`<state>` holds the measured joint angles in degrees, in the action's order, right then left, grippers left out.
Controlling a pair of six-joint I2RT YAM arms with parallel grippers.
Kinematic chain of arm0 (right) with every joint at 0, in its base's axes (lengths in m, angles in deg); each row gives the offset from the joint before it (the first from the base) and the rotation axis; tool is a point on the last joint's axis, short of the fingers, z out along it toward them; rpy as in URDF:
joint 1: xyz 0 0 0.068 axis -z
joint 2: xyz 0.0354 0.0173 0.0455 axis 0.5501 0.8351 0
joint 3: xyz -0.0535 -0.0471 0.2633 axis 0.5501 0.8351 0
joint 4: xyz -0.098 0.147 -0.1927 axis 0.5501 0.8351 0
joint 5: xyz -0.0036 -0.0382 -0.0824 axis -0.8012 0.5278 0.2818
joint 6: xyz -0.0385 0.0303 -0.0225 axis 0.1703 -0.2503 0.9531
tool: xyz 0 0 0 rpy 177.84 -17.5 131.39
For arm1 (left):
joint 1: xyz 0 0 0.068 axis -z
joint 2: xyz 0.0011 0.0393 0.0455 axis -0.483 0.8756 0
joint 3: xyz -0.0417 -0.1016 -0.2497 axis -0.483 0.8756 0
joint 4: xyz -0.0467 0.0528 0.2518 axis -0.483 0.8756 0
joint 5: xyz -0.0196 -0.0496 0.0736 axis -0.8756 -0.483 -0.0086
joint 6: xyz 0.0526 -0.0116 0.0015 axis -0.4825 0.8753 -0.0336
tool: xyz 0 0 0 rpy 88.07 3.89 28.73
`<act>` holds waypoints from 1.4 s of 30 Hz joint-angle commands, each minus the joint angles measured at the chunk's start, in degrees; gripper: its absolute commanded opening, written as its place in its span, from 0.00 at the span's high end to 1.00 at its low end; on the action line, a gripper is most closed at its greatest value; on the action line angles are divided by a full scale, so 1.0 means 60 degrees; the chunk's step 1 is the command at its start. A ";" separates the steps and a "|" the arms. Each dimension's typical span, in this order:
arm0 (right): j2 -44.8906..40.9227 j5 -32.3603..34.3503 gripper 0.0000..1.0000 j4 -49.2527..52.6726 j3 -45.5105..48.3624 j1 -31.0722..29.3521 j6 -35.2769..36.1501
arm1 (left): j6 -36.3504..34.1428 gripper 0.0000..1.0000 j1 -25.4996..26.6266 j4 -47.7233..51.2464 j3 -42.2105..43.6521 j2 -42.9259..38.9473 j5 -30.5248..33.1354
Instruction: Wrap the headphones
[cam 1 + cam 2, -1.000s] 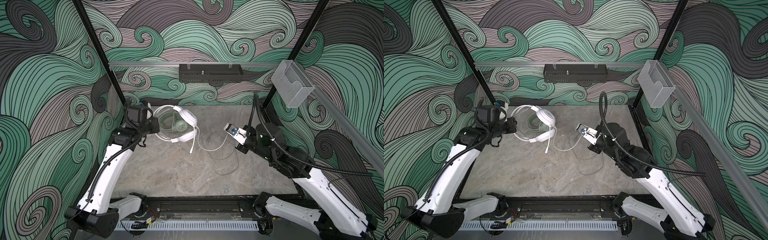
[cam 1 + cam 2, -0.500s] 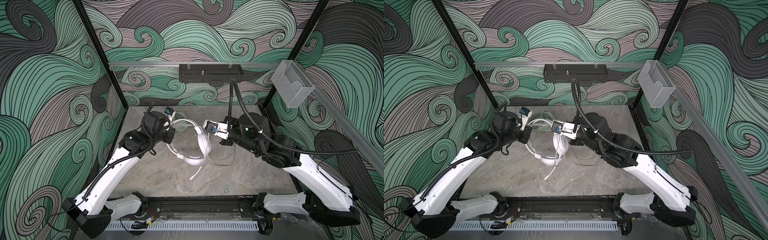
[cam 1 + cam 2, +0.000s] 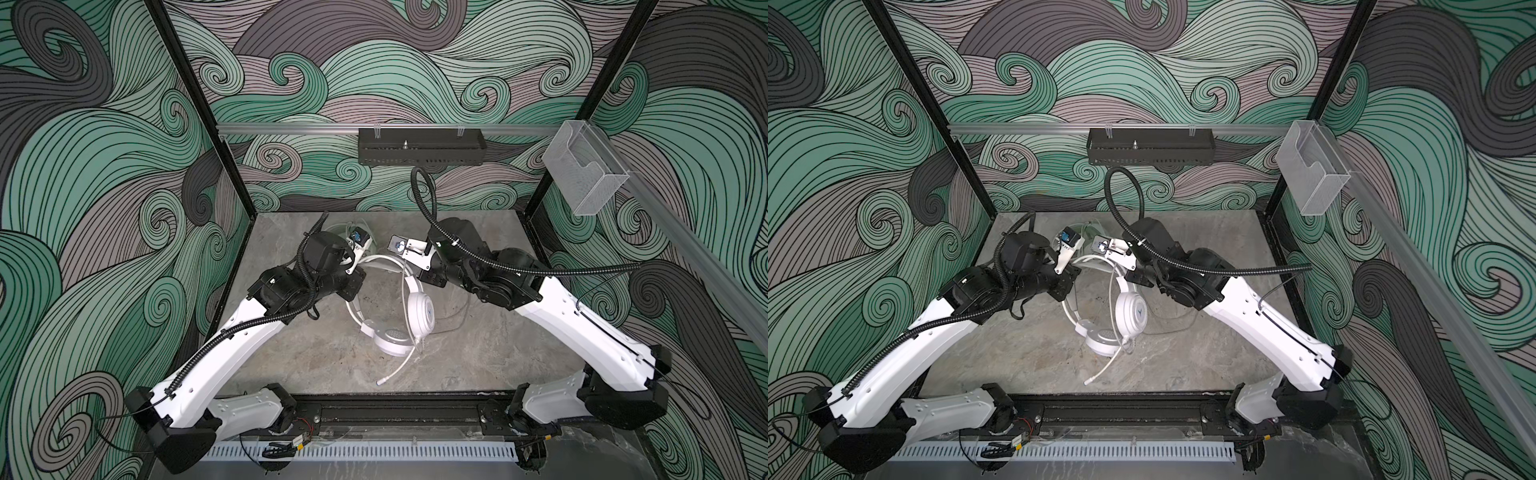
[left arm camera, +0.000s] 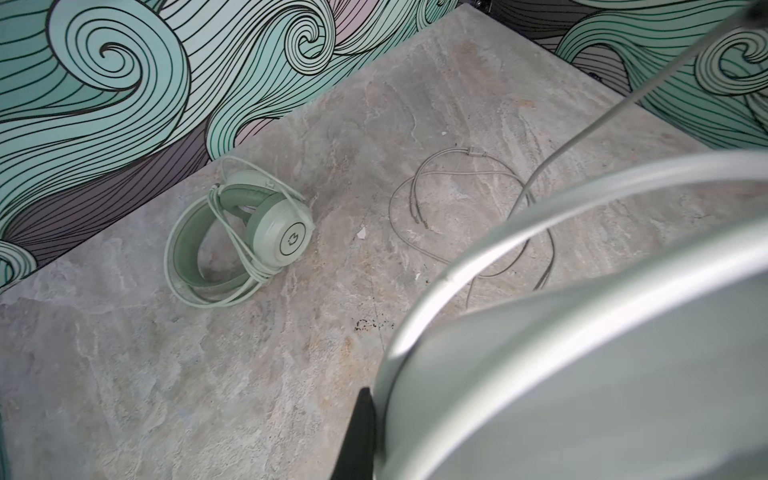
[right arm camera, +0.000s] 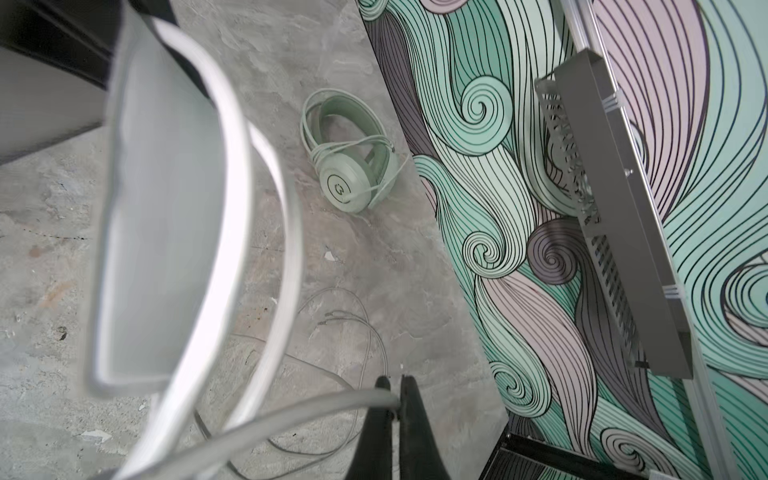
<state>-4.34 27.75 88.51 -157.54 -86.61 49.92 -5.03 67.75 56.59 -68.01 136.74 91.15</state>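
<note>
The white headphones hang above the middle of the table, earcups down and mic boom pointing at the front edge. My left gripper is shut on their headband, with only one black finger showing. My right gripper is shut on their white cable, close to the headband. The rest of that cable lies in loose loops on the table. The mint green headphones lie near the back wall with their cable wound round them.
A black perforated tray hangs on the back rail, and a grey wire-mesh box sits on the right rail. A black rail runs along the table's front edge. Patterned walls close in the back and both sides.
Both grippers have come together at the middle of the table. The white headphones moved with them from the back left, off the mint pair, and now hang between the grippers.
</note>
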 commanded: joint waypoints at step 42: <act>-0.1611 -0.0995 0.43 -0.0885 0.1007 0.1086 -0.1192 | 0.3630 1.00 0.0044 -0.3032 0.1288 -0.1581 -0.2238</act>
<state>-12.08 24.43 85.53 -152.19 -82.02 45.33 12.69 67.93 43.26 -58.88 129.14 79.06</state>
